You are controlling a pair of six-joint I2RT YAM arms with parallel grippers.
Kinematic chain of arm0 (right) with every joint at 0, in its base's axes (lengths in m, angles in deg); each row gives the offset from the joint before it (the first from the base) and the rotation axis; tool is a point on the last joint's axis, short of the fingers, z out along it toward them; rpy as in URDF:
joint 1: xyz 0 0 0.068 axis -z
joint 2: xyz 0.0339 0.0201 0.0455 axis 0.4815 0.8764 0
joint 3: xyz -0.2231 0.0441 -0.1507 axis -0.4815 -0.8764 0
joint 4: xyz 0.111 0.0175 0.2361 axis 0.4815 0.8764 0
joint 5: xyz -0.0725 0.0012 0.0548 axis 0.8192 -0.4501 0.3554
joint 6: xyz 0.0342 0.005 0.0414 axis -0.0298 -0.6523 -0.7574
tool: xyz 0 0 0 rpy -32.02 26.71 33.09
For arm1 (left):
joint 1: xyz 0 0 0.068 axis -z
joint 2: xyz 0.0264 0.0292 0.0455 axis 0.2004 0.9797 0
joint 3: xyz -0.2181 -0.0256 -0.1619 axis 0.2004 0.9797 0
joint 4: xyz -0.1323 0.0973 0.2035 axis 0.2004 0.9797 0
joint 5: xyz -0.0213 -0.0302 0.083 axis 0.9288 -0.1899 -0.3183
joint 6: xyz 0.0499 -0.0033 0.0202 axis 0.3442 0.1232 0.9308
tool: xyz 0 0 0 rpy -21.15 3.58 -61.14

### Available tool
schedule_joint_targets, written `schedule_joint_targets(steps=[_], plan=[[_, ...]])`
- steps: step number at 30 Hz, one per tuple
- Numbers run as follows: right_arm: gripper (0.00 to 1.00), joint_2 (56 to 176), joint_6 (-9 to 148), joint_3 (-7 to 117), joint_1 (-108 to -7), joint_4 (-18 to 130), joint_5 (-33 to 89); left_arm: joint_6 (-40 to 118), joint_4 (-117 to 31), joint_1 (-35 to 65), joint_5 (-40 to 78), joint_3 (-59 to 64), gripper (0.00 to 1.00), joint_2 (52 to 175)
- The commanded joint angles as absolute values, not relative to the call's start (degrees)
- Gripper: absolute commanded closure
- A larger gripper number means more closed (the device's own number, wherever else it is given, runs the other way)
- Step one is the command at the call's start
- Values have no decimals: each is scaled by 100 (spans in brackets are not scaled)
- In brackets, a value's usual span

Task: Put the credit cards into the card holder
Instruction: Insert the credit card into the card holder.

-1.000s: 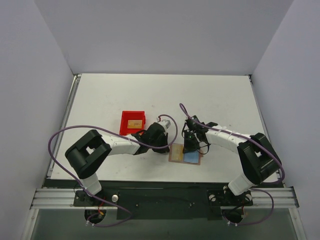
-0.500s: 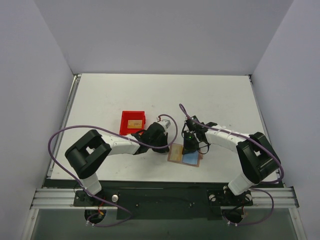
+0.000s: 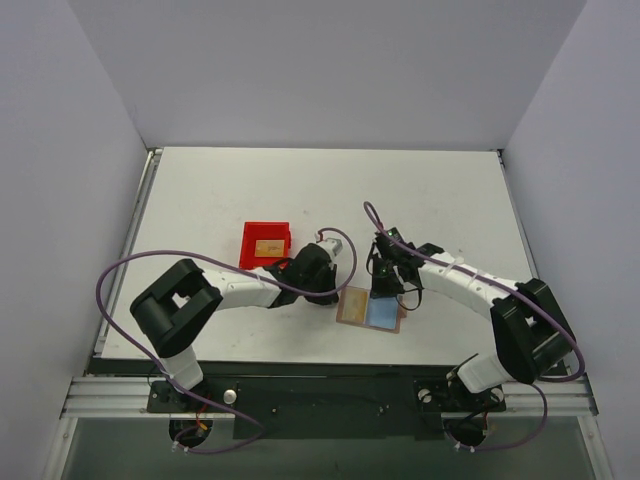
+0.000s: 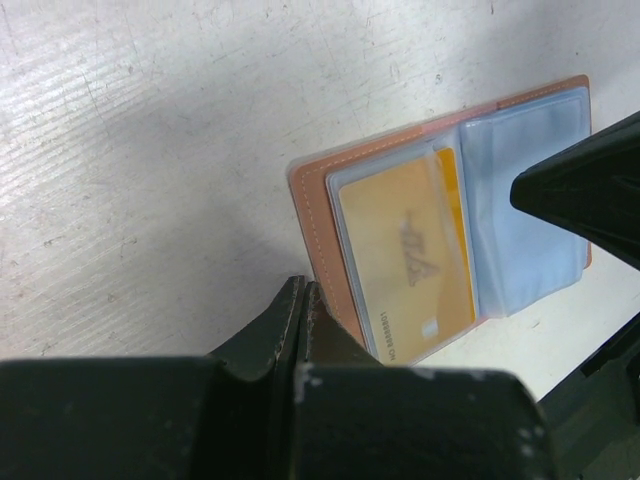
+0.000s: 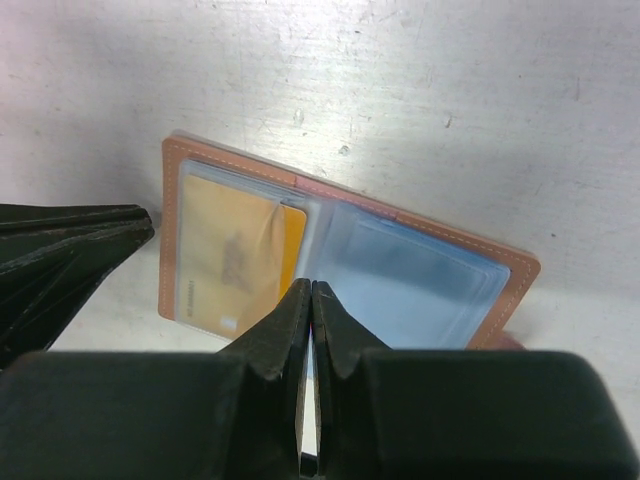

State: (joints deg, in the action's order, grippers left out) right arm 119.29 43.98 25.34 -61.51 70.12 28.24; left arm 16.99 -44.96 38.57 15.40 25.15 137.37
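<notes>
Farthest left on the table sits a red bin [image 3: 246, 248] with one gold credit card [image 3: 267, 246] lying flat in it. By my judgement it is light, stiff and slick, and best tipped against a wall and pinched by its long edges. Next comes the left gripper [image 4: 303, 295], jaws closed on nothing, its tips beside the left edge of the card holder [image 3: 368, 312]; whether they touch it I cannot tell. The holder lies open, and another card [image 4: 405, 260] is most of the way into its left clear sleeve. It looks soft and light, likely to skid unless pinned. Over its fold hangs the right gripper [image 5: 308, 295], also closed and empty — its tips are at the sleeve's mouth.
</notes>
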Motion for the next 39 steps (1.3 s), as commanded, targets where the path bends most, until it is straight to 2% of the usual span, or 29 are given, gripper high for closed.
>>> schedule_joint_targets(steps=[1,8,39], plan=[[100,11768,4360,2525,-6165,6901,2946,1854,-4481,3793,1410,2200,100,13495],[100,11988,4176,2428,-5955,6391,2428,1951,-4490,3748,1532,1902,100,13653],[100,12664,4316,2700,-6069,6504,2313,2100,-4868,3854,2157,1743,100,14250]])
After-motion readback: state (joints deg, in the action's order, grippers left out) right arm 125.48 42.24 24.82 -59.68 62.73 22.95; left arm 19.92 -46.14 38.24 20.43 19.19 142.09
